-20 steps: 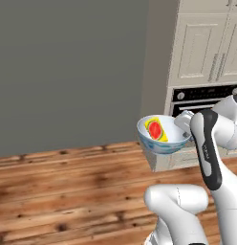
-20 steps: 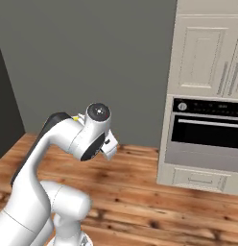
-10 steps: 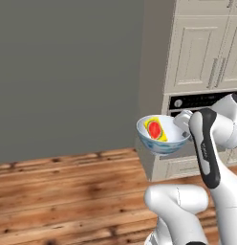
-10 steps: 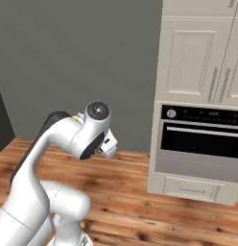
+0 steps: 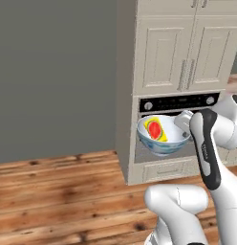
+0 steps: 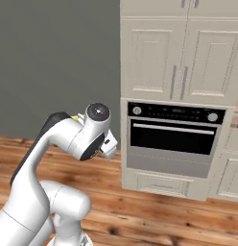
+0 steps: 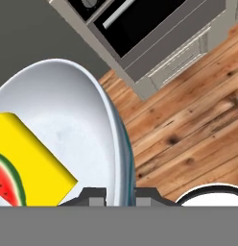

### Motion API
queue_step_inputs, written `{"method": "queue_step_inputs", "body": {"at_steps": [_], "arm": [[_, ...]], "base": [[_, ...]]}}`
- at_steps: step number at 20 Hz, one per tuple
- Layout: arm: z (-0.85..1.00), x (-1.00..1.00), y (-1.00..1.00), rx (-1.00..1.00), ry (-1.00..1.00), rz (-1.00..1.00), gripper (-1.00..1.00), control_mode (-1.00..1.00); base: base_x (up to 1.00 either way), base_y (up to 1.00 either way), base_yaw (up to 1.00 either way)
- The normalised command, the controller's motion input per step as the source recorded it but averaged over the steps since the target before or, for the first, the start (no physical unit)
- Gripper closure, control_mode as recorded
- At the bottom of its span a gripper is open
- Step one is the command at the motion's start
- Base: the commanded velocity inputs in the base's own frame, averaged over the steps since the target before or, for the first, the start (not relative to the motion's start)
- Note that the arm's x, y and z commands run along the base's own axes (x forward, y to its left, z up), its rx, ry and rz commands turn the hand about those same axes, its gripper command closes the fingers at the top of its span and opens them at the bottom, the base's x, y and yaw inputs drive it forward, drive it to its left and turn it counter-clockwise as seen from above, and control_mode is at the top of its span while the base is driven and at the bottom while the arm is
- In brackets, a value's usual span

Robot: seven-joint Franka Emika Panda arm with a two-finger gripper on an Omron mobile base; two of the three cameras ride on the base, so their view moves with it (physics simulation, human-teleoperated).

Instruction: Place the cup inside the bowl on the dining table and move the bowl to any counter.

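The bowl (image 5: 163,139) hangs in the air in front of the arm, white inside and pale blue-grey outside. The yellow cup (image 5: 155,129) lies tilted inside it, its red watermelon picture showing. My gripper (image 5: 183,125) is shut on the bowl's right rim. In the hand view the bowl (image 7: 68,125) takes up the left half with the cup (image 7: 29,158) at its lower left, and my gripper (image 7: 119,194) pinches the rim between its two dark fingertips (image 7: 92,194). The dining table is out of view, but a bit of the counter shows at the right edge.
A cream cabinet tower with a built-in black oven (image 5: 180,102) (image 6: 172,138) stands just ahead. A plain grey wall (image 5: 53,72) runs to its left. Wooden floor (image 5: 58,191) lies below, also under the bowl in the hand view (image 7: 188,120).
The whole picture has shifted: the oven and cabinets have slid leftward in both base views, so the camera has moved. The bowl with the cup stays held the same way.
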Motion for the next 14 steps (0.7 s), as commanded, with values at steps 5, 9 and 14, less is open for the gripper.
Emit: {"method": "queue_step_inputs", "body": {"at_steps": [5,9,14], "arm": [[0.00,0.00,0.00,0.00,0.00,0.00,1.00,1.00],[0.00,0.00,0.00,0.00,0.00,0.00,1.00,1.00],[0.00,0.00,0.00,0.00,0.00,0.00,1.00,1.00]], "base": [[0.00,-0.87,0.00],[0.00,-0.90,0.00],[0.00,-0.92,0.00]]}}
